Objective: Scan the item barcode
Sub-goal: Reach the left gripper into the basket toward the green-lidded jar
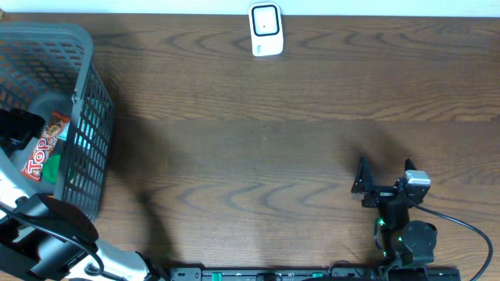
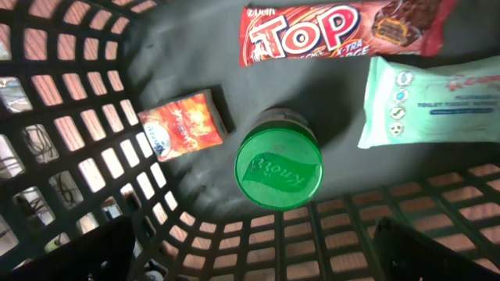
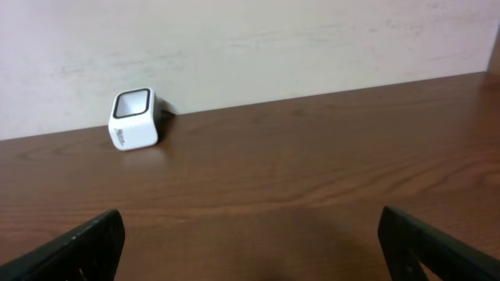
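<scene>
So the items are all sitting in the grey basket point(image 1: 87, 55) at the left end of the table. A green-lidded jar point(image 2: 278, 168) is standing upright around the middle of the basket floor. A small orange box point(image 2: 186, 123) is lying just beside it. A red Top chocolate bar point(image 2: 344, 31) is lying a bit further off, and a pale green tissue pack point(image 2: 433, 101) is resting next to the bar.

The left gripper point(image 2: 262, 254) is hanging over the inside of the basket, looking pretty much straight down at the jar. Its fingers are spread wide and gripping nothing.

The white scanner point(image 1: 266, 30) is sitting at the far edge of the wooden table point(image 1: 250, 140), well apart from the basket. The right gripper point(image 1: 384, 176) is hovering over the near right part of the table. Its jaws are wide apart and empty too, and its wrist camera is facing across the wood toward the scanner.
</scene>
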`<state>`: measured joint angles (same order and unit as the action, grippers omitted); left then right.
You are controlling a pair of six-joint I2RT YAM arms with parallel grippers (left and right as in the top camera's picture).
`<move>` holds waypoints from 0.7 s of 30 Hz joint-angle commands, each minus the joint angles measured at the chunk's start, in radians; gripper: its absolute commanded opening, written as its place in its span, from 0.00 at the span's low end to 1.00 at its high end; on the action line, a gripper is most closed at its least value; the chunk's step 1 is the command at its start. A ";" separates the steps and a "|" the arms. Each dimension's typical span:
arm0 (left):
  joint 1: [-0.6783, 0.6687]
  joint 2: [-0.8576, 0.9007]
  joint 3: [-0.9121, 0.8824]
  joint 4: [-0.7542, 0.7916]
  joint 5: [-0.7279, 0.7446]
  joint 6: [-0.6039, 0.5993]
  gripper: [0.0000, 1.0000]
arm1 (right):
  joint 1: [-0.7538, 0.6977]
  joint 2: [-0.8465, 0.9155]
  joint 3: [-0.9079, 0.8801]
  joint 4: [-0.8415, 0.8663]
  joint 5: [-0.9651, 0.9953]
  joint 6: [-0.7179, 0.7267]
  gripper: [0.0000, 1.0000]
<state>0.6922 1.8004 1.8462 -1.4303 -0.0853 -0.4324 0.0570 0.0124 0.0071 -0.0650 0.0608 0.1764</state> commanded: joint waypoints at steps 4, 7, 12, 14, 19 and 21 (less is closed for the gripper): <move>0.003 -0.001 -0.116 0.056 -0.016 -0.019 0.98 | 0.009 -0.005 -0.002 -0.003 0.009 0.013 0.99; 0.003 -0.001 -0.182 0.102 -0.012 -0.019 0.98 | 0.009 -0.005 -0.002 -0.003 0.009 0.013 0.99; 0.003 -0.001 -0.299 0.195 -0.010 -0.026 0.98 | 0.009 -0.005 -0.002 -0.003 0.009 0.013 0.99; 0.003 -0.001 -0.330 0.224 -0.004 -0.027 0.98 | 0.009 -0.005 -0.002 -0.003 0.009 0.013 0.99; 0.003 -0.001 -0.391 0.287 -0.002 -0.026 0.98 | 0.009 -0.005 -0.002 -0.003 0.009 0.013 0.99; 0.003 -0.001 -0.412 0.311 -0.001 -0.026 0.98 | 0.009 -0.005 -0.002 -0.003 0.009 0.013 0.99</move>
<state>0.6922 1.7901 1.4864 -1.1374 -0.0738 -0.4492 0.0570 0.0124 0.0071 -0.0650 0.0608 0.1764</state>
